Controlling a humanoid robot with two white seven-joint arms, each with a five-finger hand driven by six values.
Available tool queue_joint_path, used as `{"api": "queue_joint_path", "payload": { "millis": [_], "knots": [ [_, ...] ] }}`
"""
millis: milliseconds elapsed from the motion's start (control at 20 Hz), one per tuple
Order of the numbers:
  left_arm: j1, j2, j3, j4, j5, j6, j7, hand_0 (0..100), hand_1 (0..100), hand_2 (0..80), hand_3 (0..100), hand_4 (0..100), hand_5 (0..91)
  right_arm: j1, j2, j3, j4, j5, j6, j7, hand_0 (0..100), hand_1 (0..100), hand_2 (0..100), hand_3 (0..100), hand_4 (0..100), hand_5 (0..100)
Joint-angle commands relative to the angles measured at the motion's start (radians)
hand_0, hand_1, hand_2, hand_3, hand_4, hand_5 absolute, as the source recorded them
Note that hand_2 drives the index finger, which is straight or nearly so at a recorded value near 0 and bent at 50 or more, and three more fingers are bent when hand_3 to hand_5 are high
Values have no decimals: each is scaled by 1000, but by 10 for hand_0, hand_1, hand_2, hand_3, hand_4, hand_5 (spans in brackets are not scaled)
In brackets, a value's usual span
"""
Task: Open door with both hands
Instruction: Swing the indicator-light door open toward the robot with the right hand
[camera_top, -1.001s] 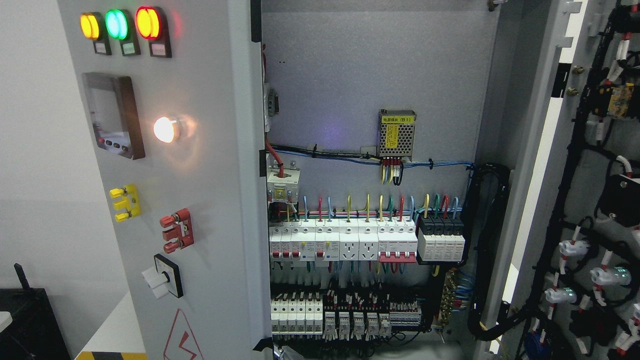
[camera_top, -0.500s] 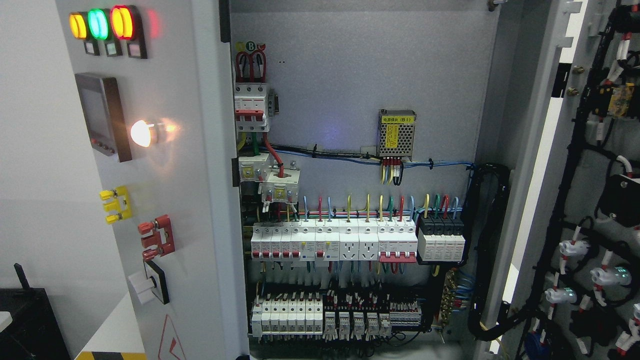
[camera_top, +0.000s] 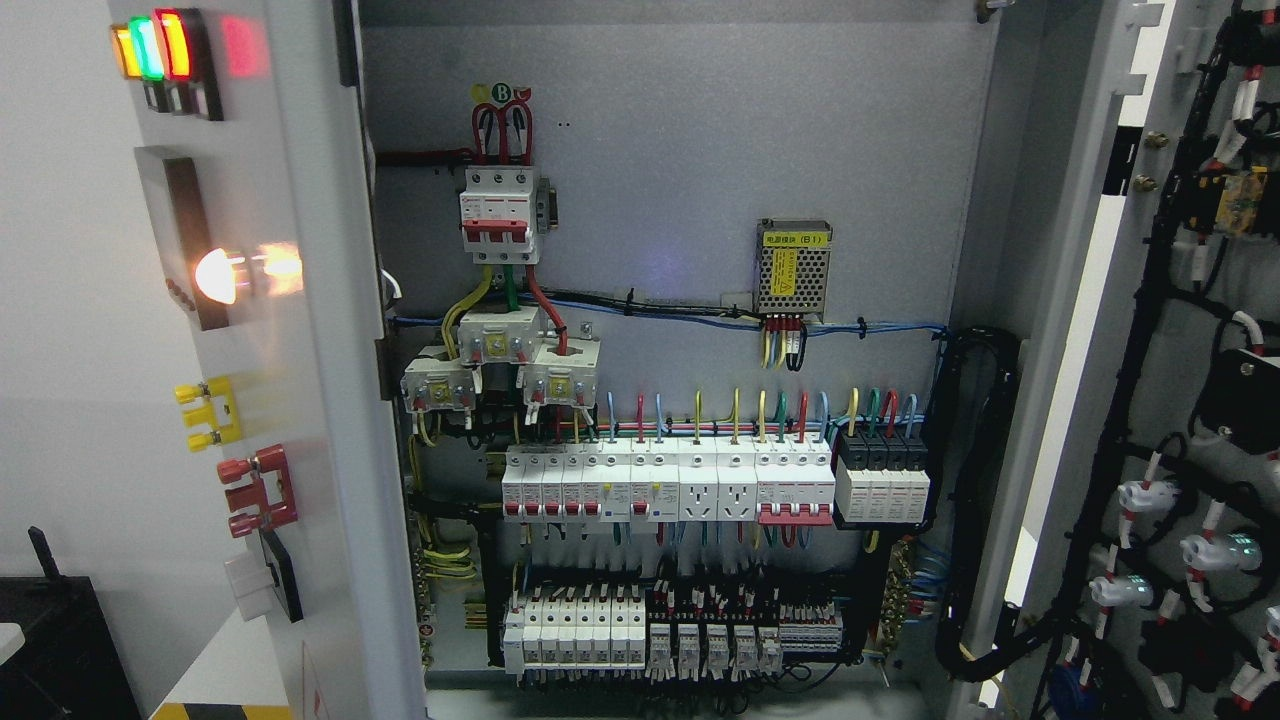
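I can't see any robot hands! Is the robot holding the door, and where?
It cannot be told. Neither hand shows in the head view; the left door and right door stand open, no hold visible.

Left: grey metal left door (camera_top: 300, 400) is standing ajar, carrying round indicator lamps (camera_top: 155, 50) at its top.
Centre: white circuit breaker row (camera_top: 665, 485) is sitting below perforated metal power supply (camera_top: 793, 268).
Right: grey metal right door (camera_top: 1180, 400) is hanging open, carrying black cable bundles (camera_top: 1130, 400).
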Motion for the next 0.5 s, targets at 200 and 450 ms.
{"api": "queue_joint_path", "payload": {
  "millis": [200, 450],
  "knots": [
    [0, -34, 0, -11, -29, 5, 0, 120, 389, 0, 0, 0, 0, -18, 17, 77, -1, -1, 14, 1, 120, 389, 0, 0, 0, 0],
    [0, -34, 0, -11, -29, 3, 0, 120, 389, 0, 0, 0, 0, -32, 48, 94, 13, 1, 15, -1, 120, 389, 0, 0, 0, 0]
  ]
}}
